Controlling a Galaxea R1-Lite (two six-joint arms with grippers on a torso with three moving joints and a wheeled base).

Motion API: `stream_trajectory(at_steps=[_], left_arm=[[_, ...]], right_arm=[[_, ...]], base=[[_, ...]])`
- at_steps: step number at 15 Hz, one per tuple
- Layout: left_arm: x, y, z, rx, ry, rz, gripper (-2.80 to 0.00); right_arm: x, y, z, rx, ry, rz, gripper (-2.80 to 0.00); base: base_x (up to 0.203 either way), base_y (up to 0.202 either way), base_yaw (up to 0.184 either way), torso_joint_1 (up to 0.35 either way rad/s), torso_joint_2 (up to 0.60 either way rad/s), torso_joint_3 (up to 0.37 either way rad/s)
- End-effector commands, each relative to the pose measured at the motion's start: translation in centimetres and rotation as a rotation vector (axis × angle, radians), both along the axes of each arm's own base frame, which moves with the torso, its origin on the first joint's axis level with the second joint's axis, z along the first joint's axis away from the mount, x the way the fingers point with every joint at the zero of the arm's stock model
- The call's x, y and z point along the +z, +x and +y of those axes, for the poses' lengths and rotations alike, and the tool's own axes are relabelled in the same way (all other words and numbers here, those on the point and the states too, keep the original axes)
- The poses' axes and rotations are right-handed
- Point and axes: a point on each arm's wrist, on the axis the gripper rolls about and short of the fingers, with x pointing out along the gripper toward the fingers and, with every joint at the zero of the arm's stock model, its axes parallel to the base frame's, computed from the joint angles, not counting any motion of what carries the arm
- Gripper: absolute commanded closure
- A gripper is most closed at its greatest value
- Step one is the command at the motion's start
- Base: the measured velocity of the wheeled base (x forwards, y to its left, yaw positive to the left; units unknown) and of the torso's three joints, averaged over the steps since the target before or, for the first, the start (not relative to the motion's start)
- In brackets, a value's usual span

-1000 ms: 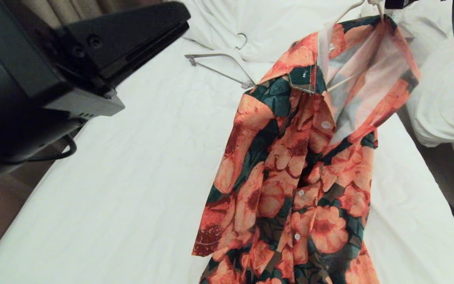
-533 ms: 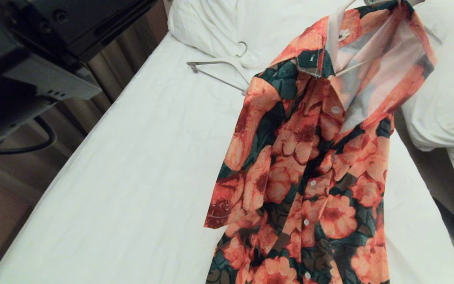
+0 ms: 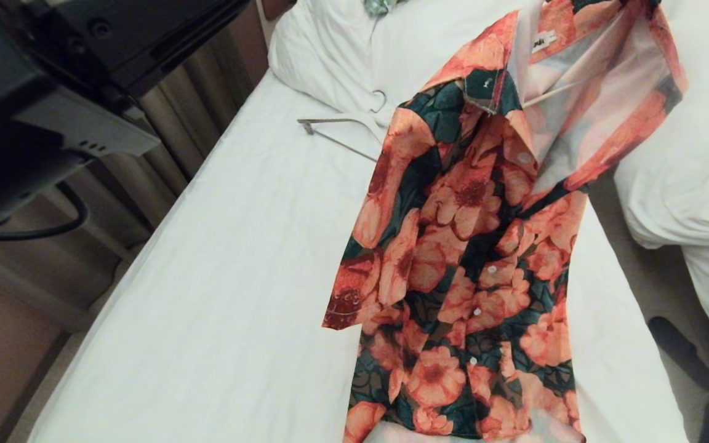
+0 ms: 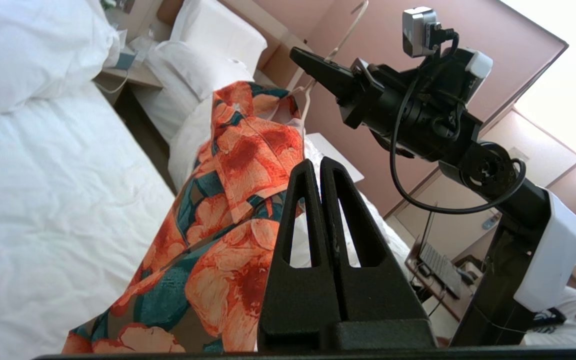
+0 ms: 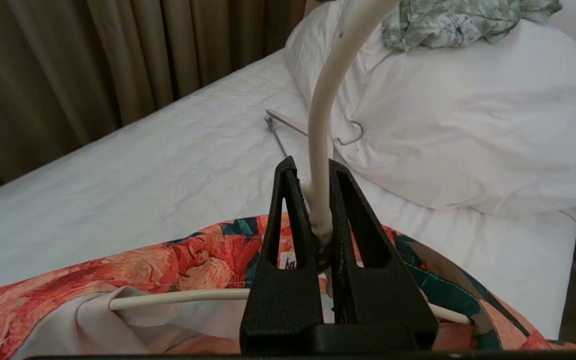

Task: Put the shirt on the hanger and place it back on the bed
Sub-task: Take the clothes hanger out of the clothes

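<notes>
Your right claw (image 5: 313, 175) is clamped on the neck of the hanger (image 5: 320, 150), its two black fingers pressed against the cream wire just above the twist, and the long hook curves up past them out of the right wrist view. The hanger's thin arm runs sideways under the claw inside the shirt's (image 3: 465, 246) pale lining. In the head view the shirt hangs from the upper right, collar up near the frame's top edge, front and buttons facing you; its hem reaches down to the white sheet of the bed (image 3: 207, 277), though you cannot tell if it rests there. One short sleeve juts out toward the left of that view. Your left claw (image 4: 320, 167) is fully closed on nothing, fingers pressed together, held in the air just beside the shirt's flowered cloth but apart from it; from its wrist view you see the right arm (image 4: 418, 115) raised above the collar, gripping the hanger. On the bed beyond the shirt lies a second hanger (image 3: 342, 126) with a metal hook, partly hidden by the shirt, close against the white pillow (image 3: 330, 55). A pale green leaf-print garment (image 5: 463, 20) sits crumpled on top of that pillow.
</notes>
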Motion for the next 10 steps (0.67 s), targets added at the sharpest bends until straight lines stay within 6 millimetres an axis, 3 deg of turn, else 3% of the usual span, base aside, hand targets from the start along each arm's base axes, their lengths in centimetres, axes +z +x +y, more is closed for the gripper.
stream_trajectory(at_steps=[1, 10], left_arm=[[0.00, 0.09, -0.09, -0.001, -0.002, 0.001, 0.00], [0.38, 0.11, 0.27, 0.013, -0.013, -0.008, 0.00]], right_arm=[[-0.17, -0.09, -0.12, 0.000, 0.003, 0.008, 0.00], [-0.25, 0.67, -0.52, -0.027, 0.034, -0.045, 0.00]], base=[[0.000, 0.000, 0.000, 0.187, -0.56, -0.371], [0.000, 0.000, 0.000, 0.214, -0.55, -0.337]])
